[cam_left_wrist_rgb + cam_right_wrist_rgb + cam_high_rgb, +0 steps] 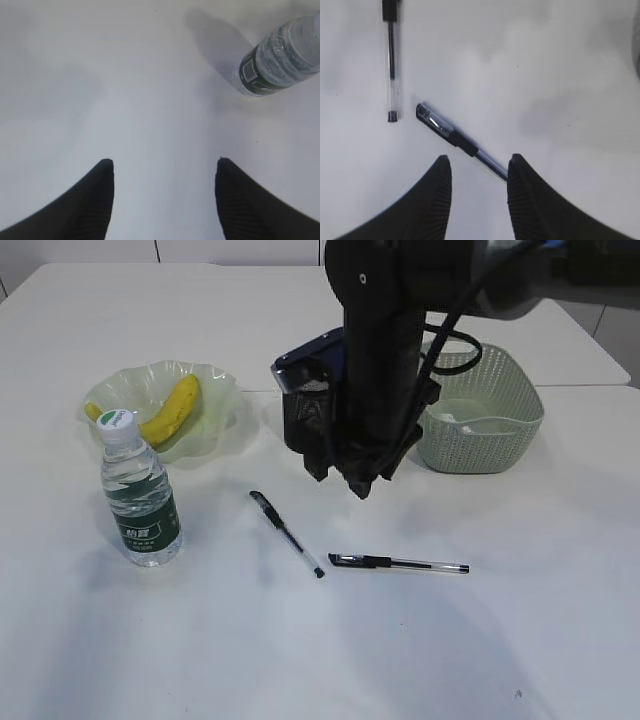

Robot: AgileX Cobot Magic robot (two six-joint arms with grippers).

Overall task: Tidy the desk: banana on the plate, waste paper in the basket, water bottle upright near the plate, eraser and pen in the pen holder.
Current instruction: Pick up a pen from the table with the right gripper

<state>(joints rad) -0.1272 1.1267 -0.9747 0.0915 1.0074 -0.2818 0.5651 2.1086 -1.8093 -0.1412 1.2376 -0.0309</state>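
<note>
The large plain white desk [300,650] carries, left of the spread right gripper [477,172], a yellow banana [172,408] in its wavy pale-green plate [218,392] and an upright clear water bottle [139,494]. Two black-capped clear pens lie below that gripper, one [459,141] reaching between its fingertips, the other [391,55] beyond. The left gripper [162,172] is spread over bare desk.

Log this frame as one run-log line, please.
banana on plate | water bottle upright | two pens on desk | right gripper open over pen

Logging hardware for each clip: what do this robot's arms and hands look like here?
Only one arm shows in the exterior view: thick, glossy black housing with black cables looping beside it. Its hand ends in dark pointed tips. In the wrist views, both the left hand and the right hand have matte black, tapered fingers with finely ribbed inner pads. No markings or sleeves are visible.
</note>
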